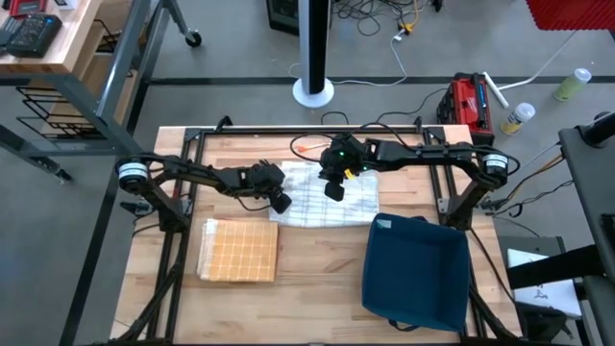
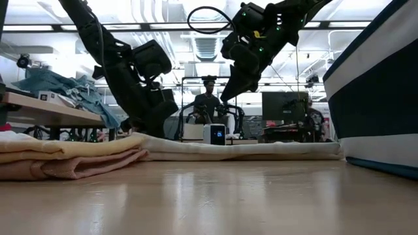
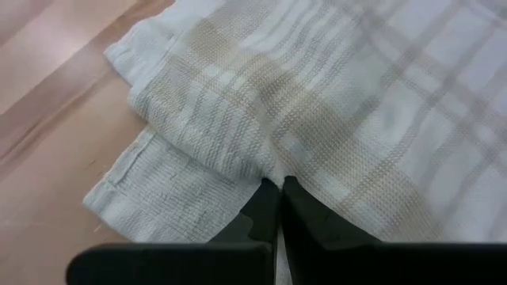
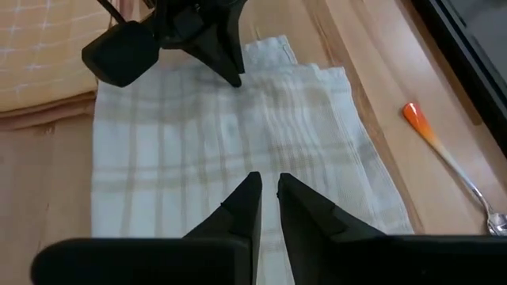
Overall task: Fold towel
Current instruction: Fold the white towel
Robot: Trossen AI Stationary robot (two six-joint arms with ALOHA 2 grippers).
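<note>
High view: white plaid towel (image 1: 322,200), folded flat

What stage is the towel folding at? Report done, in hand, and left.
Done: an orange checked towel lies folded near the table's left front. In hand: the white plaid towel lies partly folded; the left hand is shut at its edge, the right hand hangs above it. Left: finishing its folds.
</note>
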